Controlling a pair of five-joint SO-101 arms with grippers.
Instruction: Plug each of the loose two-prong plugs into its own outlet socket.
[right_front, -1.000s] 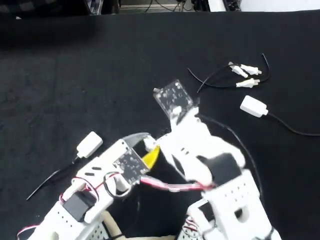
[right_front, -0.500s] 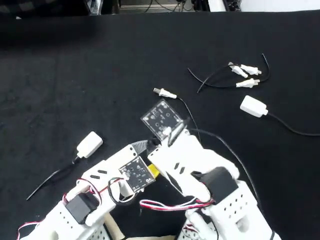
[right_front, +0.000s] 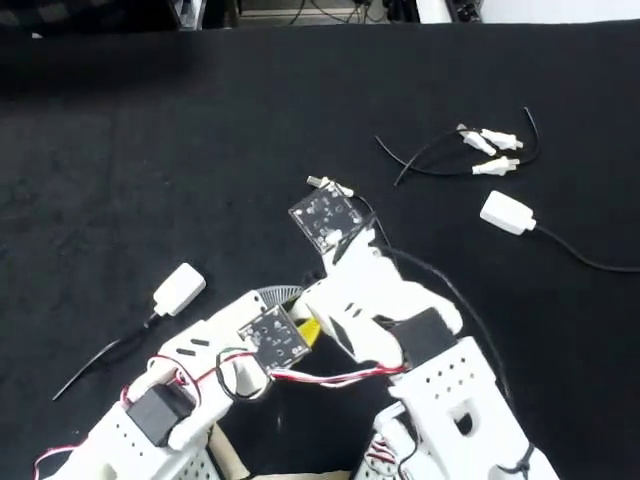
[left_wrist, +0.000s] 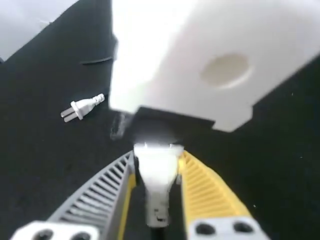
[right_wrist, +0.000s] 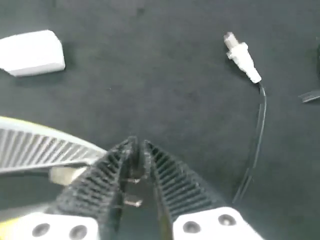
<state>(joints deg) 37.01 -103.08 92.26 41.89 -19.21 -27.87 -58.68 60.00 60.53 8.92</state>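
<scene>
My left claw (left_wrist: 157, 155) was clenched on a white plug (left_wrist: 157, 180), whose long axis ran out along the fingers (left_wrist: 205, 190) toward my right arm (left_wrist: 210, 65). My right claw (right_wrist: 138, 145) was shut at the prongs of that plug; a spare plug (right_front: 330, 187) lay on the worktop (right_front: 150, 150) beyond the held plug.

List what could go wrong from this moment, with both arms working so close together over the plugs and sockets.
1. The left gripper clamps a white corded piece, apparently a two-prong plug, right up against the right arm. The crowded arms may knock together and jolt it loose.
2. The loose plug lies just beyond the right arm, and its black cord runs close along that arm. A move could snag the cord and drag the plug.
</scene>
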